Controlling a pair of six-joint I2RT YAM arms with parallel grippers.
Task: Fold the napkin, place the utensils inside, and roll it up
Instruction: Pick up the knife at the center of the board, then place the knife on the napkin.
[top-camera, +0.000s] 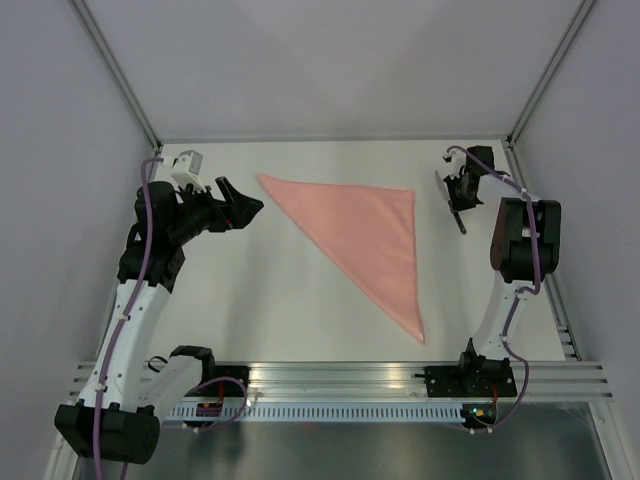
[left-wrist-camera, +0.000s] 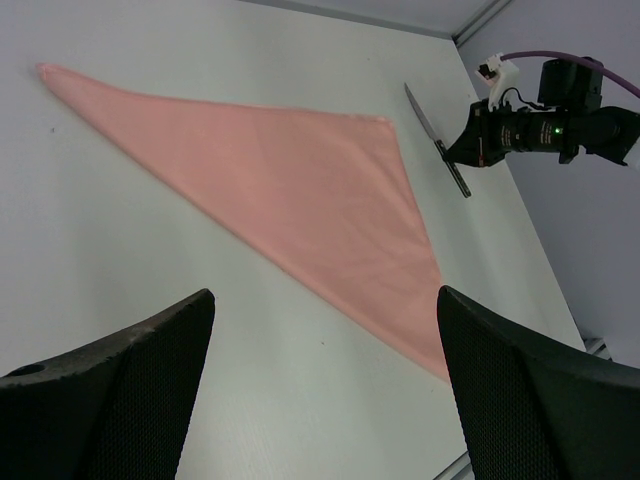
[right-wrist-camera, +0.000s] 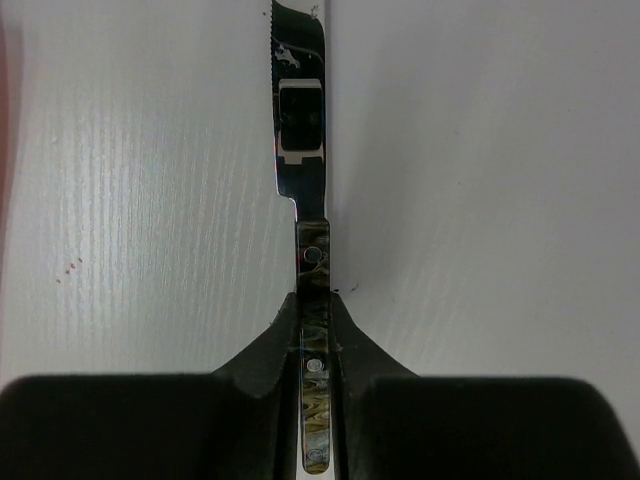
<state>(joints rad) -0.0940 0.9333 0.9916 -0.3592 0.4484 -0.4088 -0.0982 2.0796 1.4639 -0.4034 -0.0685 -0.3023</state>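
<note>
Knife (right-wrist-camera: 300, 130) sits pinched by its handle in right hand (right-wrist-camera: 315, 305).

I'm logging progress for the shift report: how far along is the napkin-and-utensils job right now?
Done: the napkin lies folded into a triangle. In hand: the right hand is shut on a knife by its handle, right of the cloth and apart from it; the left hand is open and empty. Left: placing the knife on the napkin and rolling it up. No other utensil shows.
</note>
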